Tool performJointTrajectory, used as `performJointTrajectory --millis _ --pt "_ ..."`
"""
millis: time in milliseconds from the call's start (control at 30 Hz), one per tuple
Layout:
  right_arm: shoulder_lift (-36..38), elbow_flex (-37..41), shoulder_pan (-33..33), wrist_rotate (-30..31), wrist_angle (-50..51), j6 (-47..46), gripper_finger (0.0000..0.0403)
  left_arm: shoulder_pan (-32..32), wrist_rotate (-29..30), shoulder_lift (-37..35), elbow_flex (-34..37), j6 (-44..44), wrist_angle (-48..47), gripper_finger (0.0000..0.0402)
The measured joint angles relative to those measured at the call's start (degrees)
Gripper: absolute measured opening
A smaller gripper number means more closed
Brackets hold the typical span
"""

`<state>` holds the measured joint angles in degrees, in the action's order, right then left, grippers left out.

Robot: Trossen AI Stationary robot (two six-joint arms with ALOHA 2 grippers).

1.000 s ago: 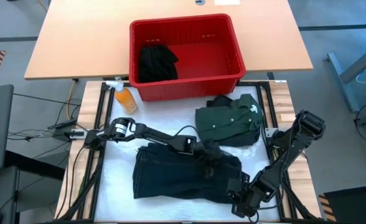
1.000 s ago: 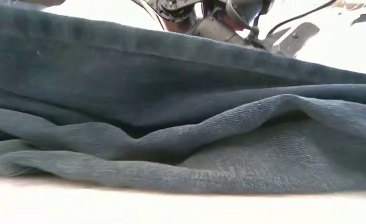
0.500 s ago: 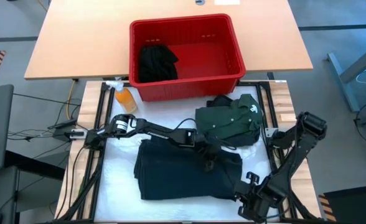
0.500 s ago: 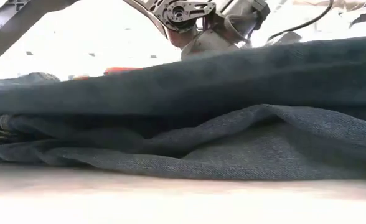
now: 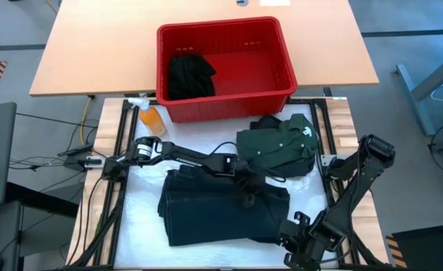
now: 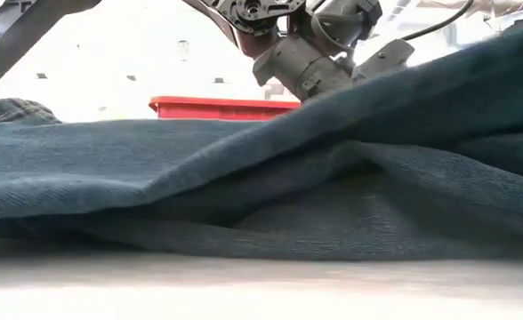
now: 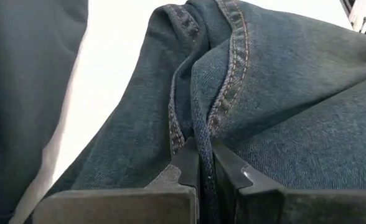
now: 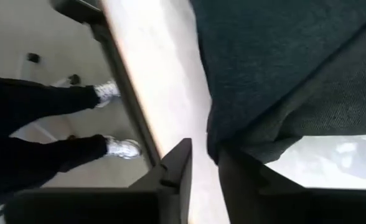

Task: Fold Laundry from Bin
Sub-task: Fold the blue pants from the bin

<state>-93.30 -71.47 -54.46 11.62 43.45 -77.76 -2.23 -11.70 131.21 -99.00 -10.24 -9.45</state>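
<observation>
left gripper (image 7: 198,163) clamped on a stitched seam of the dark denim garment (image 5: 221,214) | right gripper (image 8: 201,165) slightly parted beside its near corner, nothing held | garment folded rectangular, long axis across the white mat | bin (image 5: 229,105) behind, red ribbed plastic

Colours on the table
Red bin (image 5: 285,60) holding black garment (image 5: 187,74); dark green shirt (image 5: 276,147) with white label; dark blue-green denim jeans (image 5: 221,214), tan stitching; orange spray bottle (image 5: 151,118).

Table (image 5: 71,68) bears bin (image 5: 229,102), laundry (image 5: 221,214), bottle (image 5: 151,117).
</observation>
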Motion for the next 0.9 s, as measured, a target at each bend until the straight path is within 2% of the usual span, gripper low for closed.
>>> performJointTrajectory --millis 133,267,400,500,633,767,900 --pt "0.0 -1.7 -1.2 0.0 0.6 -0.5 0.0141 0.2 0.6 -0.1 0.0 0.1 -1.7 0.0000" --pt "0.1 -1.7 -4.1 0.4 6.1 -6.1 0.0178 0.6 1.1 -0.1 0.1 0.7 -2.5 0.0000" --pt "-0.3 -1.6 -7.9 7.2 12.2 -11.9 0.0205 0.7 0.9 -0.1 0.1 0.9 -3.1 0.0000" --pt "-0.7 0.7 -10.4 14.6 18.0 -18.4 0.0212 0.7 -0.2 -0.1 0.1 0.9 -3.1 0.0000" --pt "-0.7 6.8 -11.1 16.7 14.6 -23.8 0.0212 0.6 -1.0 -0.1 0.0 0.9 -3.1 0.0000" --pt "-0.8 10.8 -10.5 20.7 9.4 -24.2 0.0212 0.6 -1.2 -0.1 0.1 0.1 -3.3 0.0000" --pt "-0.8 11.8 -9.4 21.7 8.0 -19.6 0.0212 0.6 -1.4 -0.1 0.0 0.0 -3.9 0.0000"
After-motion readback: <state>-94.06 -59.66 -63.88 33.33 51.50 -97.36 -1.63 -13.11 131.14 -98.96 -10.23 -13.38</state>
